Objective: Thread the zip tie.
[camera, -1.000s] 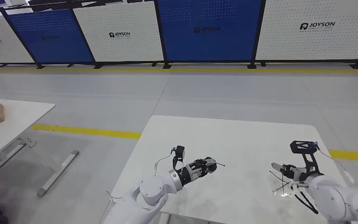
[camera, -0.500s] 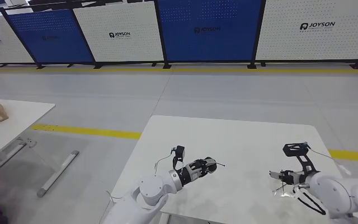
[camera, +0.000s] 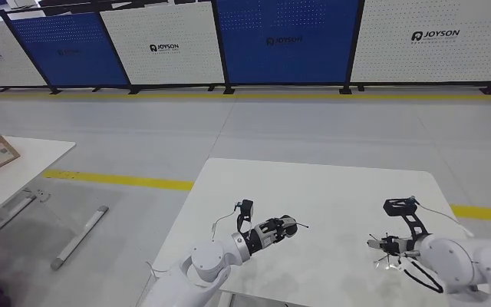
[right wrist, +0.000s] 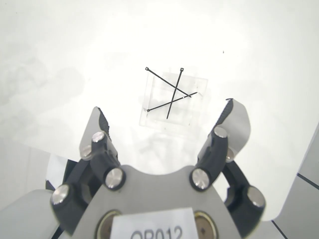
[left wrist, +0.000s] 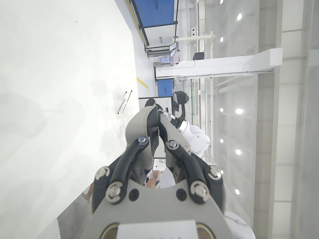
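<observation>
Toward 9 o'clock on the table [camera: 322,184], the left claw [camera: 290,226] is pressed together on a thin tie [camera: 302,225]. Toward 3 o'clock, the right claw [right wrist: 165,106] is held spread wide above three crossed ties [right wrist: 176,88], which are laid on a clear tray [right wrist: 197,83].

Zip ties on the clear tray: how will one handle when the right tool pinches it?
Probably fairly stiff: the zip ties are thin long strips, but a free end would likely stick straight out. Likely very light, and they lie crossed, so lifting one may drag the others. The open right tool may slip on them against the smooth clear tray.
</observation>
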